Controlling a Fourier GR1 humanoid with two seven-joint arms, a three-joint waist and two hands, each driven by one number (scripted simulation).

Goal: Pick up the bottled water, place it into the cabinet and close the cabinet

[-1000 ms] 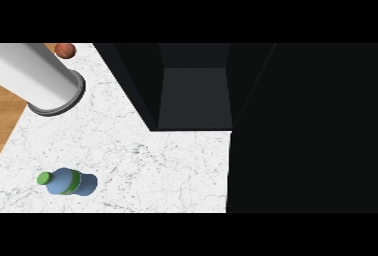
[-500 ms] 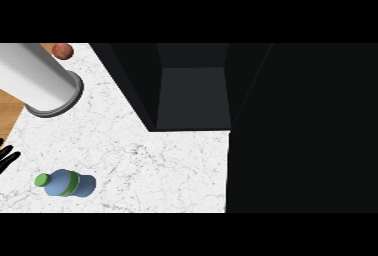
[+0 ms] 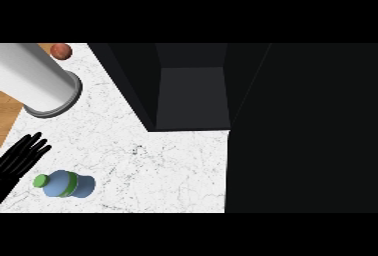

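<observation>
A small blue water bottle (image 3: pixel 66 184) with a green cap stands upright on the white marble counter (image 3: pixel 162 165), near the lower left. My left hand (image 3: pixel 21 157) comes in from the left edge just above the bottle, black fingers straight and spread, apart from the bottle. The dark cabinet (image 3: pixel 190 85) stands open at the top middle, its grey interior showing. My right hand is out of view.
A tall white cylinder with a grey base (image 3: pixel 37 82) stands at the upper left. Behind it sits a small brown round object (image 3: pixel 61 51). A large black panel (image 3: pixel 303 130) fills the right side. A wooden floor strip (image 3: pixel 9 112) shows at the left.
My left hand has risen into view from the left edge and now reaches further up beside the bottle. The bottle and cabinet have not moved.
</observation>
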